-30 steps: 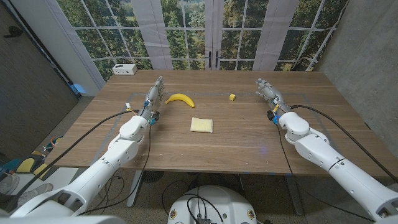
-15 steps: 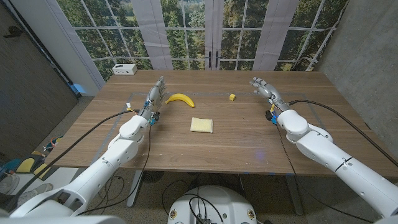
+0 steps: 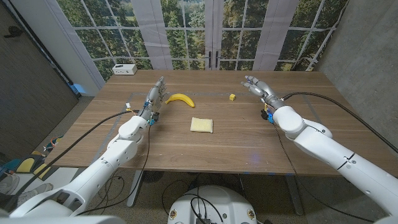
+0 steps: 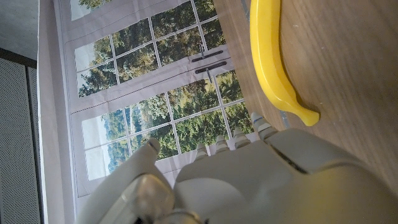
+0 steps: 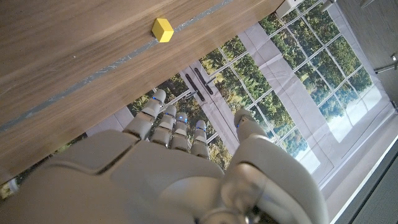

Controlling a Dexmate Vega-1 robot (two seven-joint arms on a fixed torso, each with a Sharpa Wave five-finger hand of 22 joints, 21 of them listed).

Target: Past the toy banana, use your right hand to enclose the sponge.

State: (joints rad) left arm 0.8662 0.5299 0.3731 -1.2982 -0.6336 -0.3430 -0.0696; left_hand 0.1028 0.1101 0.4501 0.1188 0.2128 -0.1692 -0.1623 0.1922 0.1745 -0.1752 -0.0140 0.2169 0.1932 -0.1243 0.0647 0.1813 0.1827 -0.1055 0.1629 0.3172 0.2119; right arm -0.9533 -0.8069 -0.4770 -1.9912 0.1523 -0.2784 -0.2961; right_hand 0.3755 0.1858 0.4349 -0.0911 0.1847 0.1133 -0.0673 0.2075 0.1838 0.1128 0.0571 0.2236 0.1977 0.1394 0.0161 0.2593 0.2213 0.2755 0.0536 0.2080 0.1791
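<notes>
Head view: right hand (image 3: 256,86) released and unladen, well beyond sponge (image 3: 201,125).

the table (image 3: 236,134) is seen in brown wood grain, with a faint blue-grey line across it in the right wrist view. the banana (image 3: 180,98) is coloured bright yellow, the sponge (image 3: 201,125) pale yellow, the small cube (image 3: 232,97) yellow. both hands (image 3: 157,93) (image 3: 257,88) are finished in grey-white. the box (image 3: 125,69) is white.

Wooden table (image 3: 236,134); gridded windows (image 3: 186,28) onto trees; grey walls (image 3: 37,68) both sides.
</notes>
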